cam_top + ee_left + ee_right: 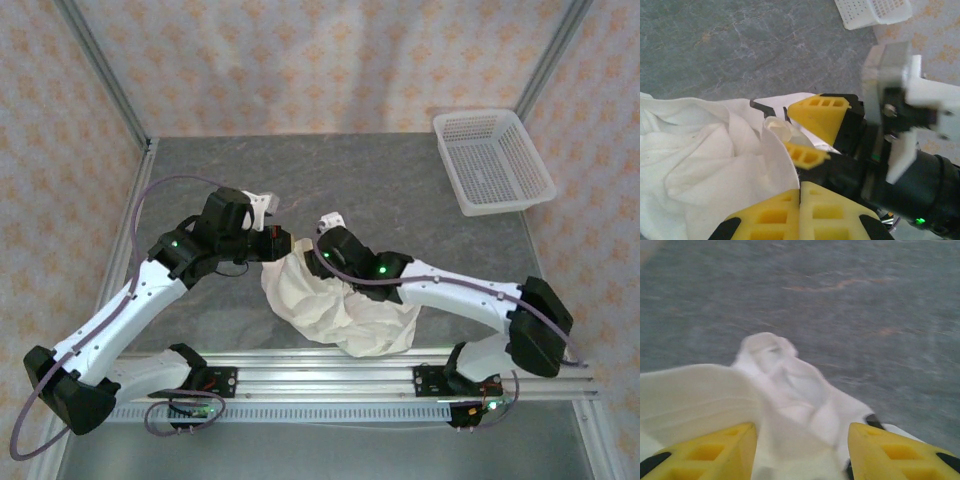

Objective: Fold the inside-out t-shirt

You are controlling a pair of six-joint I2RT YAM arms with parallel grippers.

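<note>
The inside-out t-shirt lies crumpled at the front of the counter, its long axis slanting far-left to near-right. The left fingers are pressed together at its far end. The right fingers stand spread around bunched cloth.

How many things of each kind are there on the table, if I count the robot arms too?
White t-shirt: 1
White mesh basket: 1
Robot arms: 2
Total: 4
</note>
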